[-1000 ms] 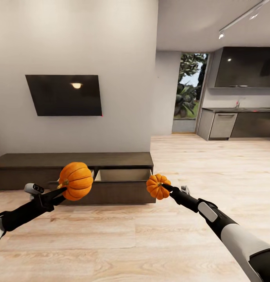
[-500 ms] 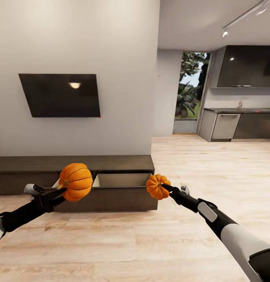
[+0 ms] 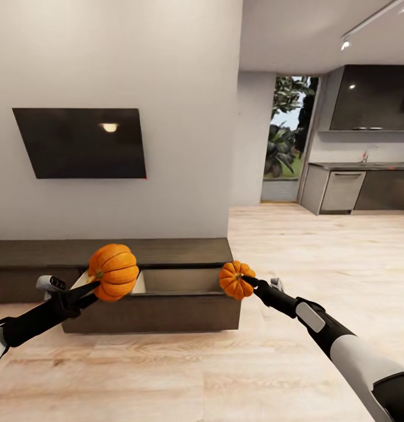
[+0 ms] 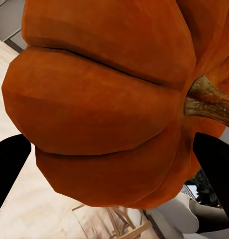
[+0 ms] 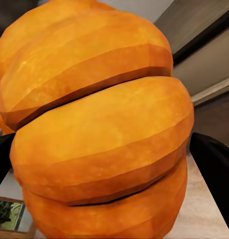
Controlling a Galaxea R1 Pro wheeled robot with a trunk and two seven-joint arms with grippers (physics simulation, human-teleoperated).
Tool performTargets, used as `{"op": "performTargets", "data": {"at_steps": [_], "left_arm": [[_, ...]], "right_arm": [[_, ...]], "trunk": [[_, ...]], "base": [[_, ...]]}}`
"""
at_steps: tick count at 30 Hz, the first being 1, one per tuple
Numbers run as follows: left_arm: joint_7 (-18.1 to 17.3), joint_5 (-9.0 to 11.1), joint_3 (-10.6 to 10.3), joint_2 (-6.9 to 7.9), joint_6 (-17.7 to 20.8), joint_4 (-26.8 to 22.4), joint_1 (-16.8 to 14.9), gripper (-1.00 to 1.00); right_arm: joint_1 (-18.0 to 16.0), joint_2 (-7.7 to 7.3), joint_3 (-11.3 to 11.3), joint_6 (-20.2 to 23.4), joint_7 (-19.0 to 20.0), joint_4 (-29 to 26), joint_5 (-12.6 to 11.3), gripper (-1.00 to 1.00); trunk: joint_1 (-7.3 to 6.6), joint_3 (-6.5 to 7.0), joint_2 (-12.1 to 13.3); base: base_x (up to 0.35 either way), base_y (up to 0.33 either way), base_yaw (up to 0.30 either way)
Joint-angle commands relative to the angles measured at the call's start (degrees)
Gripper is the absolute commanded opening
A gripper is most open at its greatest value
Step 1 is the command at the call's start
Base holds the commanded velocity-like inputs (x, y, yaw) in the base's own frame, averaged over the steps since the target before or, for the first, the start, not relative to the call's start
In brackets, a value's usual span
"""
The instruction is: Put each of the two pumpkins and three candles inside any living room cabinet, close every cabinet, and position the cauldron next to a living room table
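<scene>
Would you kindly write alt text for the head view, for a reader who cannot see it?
Each gripper holds an orange pumpkin: the left gripper has the left pumpkin, the right gripper the right pumpkin, in front of the dark brown cabinet, whose drawer stands open. A dark screen hangs on the wall above; a kitchen lies beyond on the right.

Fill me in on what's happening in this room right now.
A two-armed robot is carrying two pumpkins toward a long, low, dark cabinet under a wall-mounted TV. Its left end effector is shut on the left pumpkin, and its right end effector is shut on the right pumpkin. One cabinet drawer stands pulled open in front of it, and neither pumpkin is inside yet.
</scene>
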Motion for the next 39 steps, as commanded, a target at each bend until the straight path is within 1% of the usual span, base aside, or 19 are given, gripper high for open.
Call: {"op": "performTargets", "data": {"at_steps": [1,7,13,15,19,21,23,25,27,28,31,33,36,37,39], "left_arm": [[-0.1,0.6,0.0,0.00,0.5,0.0,0.0,-1.00],[0.0,0.6,-0.1,-0.06,0.5,0.4,0.0,-1.00],[0.5,0.5,-0.3,-0.09,0.3,3.0,0.0,-1.00],[2.2,0.5,-0.2,-0.09,0.3,3.4,0.0,-1.00],[7.0,0.7,-0.1,-0.40,0.3,3.5,0.0,-1.00],[8.0,0.8,-0.1,-0.93,0.3,3.0,0.0,-1.00],[8.5,0.7,-0.1,-1.44,0.2,2.4,-0.2,-1.00],[9.1,0.6,-0.2,-2.71,0.1,2.3,-0.5,-1.00],[11.5,0.7,-0.4,-4.40,0.2,2.4,-1.1,-1.00],[12.5,0.8,-0.4,-4.72,0.2,2.3,-1.4,-1.00],[18.7,1.3,-0.5,-6.04,0.2,2.3,-2.8,-1.00],[21.9,1.0,-0.6,-7.85,0.1,2.5,-3.2,-1.00],[26.1,0.5,-0.7,-10.93,0.0,2.2,-3.5,-1.00],[27.6,0.5,-0.7,-11.71,0.0,2.0,-3.5,-1.00],[30.3,0.4,-0.7,-12.61,0.0,2.0,-3.5,-1.00]], "right_arm": [[-0.1,-0.02,0.0,0.4,0.0,0.0,-0.9,-1.00],[0.0,-0.01,0.0,0.3,0.0,-0.1,-0.9,-1.00],[0.0,0.01,0.0,0.5,0.0,-0.1,-0.9,-1.00],[0.0,0.08,0.1,0.6,-0.2,-0.1,-0.8,-1.00],[0.0,0.14,0.4,0.8,-0.6,-0.1,-0.6,-1.00],[0.0,0.07,0.5,0.9,-0.8,-0.1,-0.6,-1.00],[0.0,0.04,0.5,2.1,-1.0,0.3,-0.5,-1.00],[0.0,0.12,0.4,3.5,-2.1,0.4,-0.4,-1.00],[0.0,0.24,0.4,4.3,-4.3,0.4,-0.4,-1.00],[0.0,0.28,0.4,4.4,-5.0,0.4,-0.4,-1.00],[-0.1,0.41,0.3,4.7,-9.7,0.2,-0.4,-1.00],[-0.1,0.32,0.3,4.8,-11.7,0.0,-0.4,-1.00],[-0.1,0.21,0.3,4.9,-13.0,-0.1,-0.3,-1.00],[-0.1,0.23,0.3,5.0,-13.1,-0.1,-0.3,-1.00],[-0.1,0.28,0.5,5.0,-13.4,-0.1,-0.2,-1.00]], "trunk": [[0.03,-0.06,0.0],[0.03,-0.06,0.0],[0.03,-0.06,0.0],[0.03,-0.06,0.0],[0.03,-0.06,0.0],[0.03,-0.06,0.0],[0.03,-0.06,0.0],[0.03,-0.06,0.0],[0.03,-0.06,0.0],[0.03,-0.06,0.0],[0.03,-0.06,0.0],[0.03,-0.06,0.0],[0.03,-0.06,0.0],[0.03,-0.06,0.0],[0.03,-0.06,0.0]], "base": [[0.339,0.000,0.000],[0.338,0.000,0.000],[0.338,0.000,0.000],[0.338,0.000,0.000],[0.338,0.000,0.000],[0.338,0.000,0.000],[0.338,0.000,0.000],[0.338,0.000,0.000],[0.339,0.000,0.000],[0.339,0.000,0.000],[0.338,0.000,0.000],[0.339,0.000,0.000],[0.339,0.000,0.000],[0.339,0.000,0.000],[0.331,0.000,0.000]]}}
